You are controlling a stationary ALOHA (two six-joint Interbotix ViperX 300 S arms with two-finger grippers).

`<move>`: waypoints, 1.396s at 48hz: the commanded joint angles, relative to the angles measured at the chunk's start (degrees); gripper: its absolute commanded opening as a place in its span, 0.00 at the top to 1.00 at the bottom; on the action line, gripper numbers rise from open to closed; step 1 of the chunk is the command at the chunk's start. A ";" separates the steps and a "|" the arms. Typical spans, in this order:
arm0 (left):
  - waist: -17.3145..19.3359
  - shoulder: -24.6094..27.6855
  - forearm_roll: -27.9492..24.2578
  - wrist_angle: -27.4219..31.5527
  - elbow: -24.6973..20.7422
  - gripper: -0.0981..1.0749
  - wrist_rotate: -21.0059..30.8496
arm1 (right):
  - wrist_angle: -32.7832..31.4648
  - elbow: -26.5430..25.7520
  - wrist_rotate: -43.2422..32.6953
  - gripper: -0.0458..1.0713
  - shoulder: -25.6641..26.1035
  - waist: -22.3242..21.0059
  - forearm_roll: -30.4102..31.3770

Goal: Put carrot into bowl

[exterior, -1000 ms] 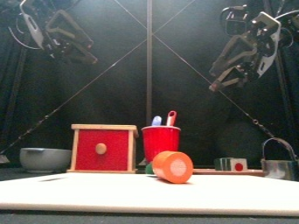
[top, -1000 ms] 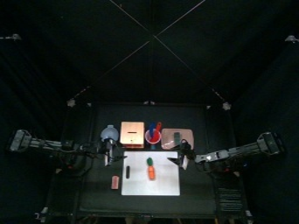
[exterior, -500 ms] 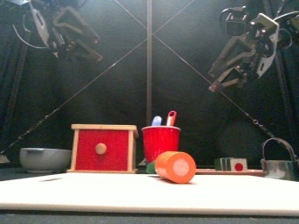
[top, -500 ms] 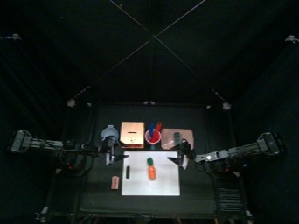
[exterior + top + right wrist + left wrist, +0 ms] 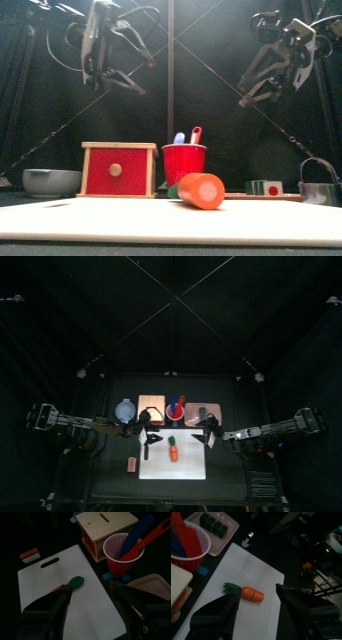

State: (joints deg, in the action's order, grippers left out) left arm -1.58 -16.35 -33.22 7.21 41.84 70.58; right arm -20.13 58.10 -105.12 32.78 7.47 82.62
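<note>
Carrot (image 5: pixel 173 449) lies on the white cutting board (image 5: pixel 191 464) near the middle of the worktop (image 5: pixel 114 481), its green leafy end toward the row of things behind it; in the front view its cut orange end (image 5: pixel 201 190) faces the camera.

Largest after the worktop and board is the wooden box with a red front (image 5: pixel 118 169), standing behind the board's left part. Just beside it on the right stands a red cup (image 5: pixel 183 162) holding a blue and a red utensil. The pale grey-blue bowl (image 5: pixel 51 181) sits off the board at the far left, well apart from the carrot. A metal container (image 5: pixel 319 187) stands at the far right, with a small tray of blocks (image 5: pixel 269 189) near it.

Both arms hang raised above the worktop. The left end effector (image 5: pixel 256 612) is released, jaws spread wide, with the carrot visible between them below and nothing held. The right end effector (image 5: pixel 90 612) also stands released and empty, above the board's right side.

A small reddish-orange block (image 5: pixel 132 463) lies left of the board.
</note>
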 commanded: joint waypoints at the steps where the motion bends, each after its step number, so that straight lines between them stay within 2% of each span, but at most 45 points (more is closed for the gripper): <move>1: 0.26 3.52 3.52 5.10 -4.13 0.14 -0.09 | 0.09 -0.35 0.09 0.13 0.26 -0.44 -0.62; 8: 0.09 9.49 10.20 22.32 -9.32 0.14 0.00 | 0.09 0.18 0.09 0.13 0.26 -0.79 -2.55; 11: 0.09 11.87 12.66 26.46 -11.87 0.14 0.09 | 0.09 0.53 0.09 0.13 0.09 -0.88 -3.08; 22: -1.58 22.32 21.09 25.84 -21.80 0.14 1.14 | 0.09 2.11 0.00 0.13 0.09 -0.97 -5.01; 33: -3.25 30.32 27.33 29.18 -28.04 0.14 4.75 | 0.00 2.90 0.09 0.13 0.09 -1.05 -8.35; 41: -5.10 32.08 26.10 33.57 -30.41 0.14 11.51 | 0.09 3.78 0.09 0.13 0.09 -0.88 -9.40; 48: -6.94 33.66 21.71 34.37 -32.34 0.14 19.60 | 0.09 4.31 0.09 0.13 0.09 -0.70 -9.76; 54: -8.09 35.16 18.54 34.54 -32.87 0.14 24.17 | 0.09 4.39 0.09 0.13 0.09 -0.62 -9.58; 59: -8.70 36.65 17.31 34.45 -33.40 0.14 26.46 | 0.09 4.39 0.09 0.13 0.18 -0.62 -9.49; 67: -8.79 37.88 16.79 34.63 -34.10 0.15 26.72 | 0.09 4.48 0.09 0.13 0.35 -0.53 -9.67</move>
State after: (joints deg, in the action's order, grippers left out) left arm -10.28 22.06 -16.00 41.75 9.40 97.21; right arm -20.13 63.11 -105.12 32.61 6.86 72.86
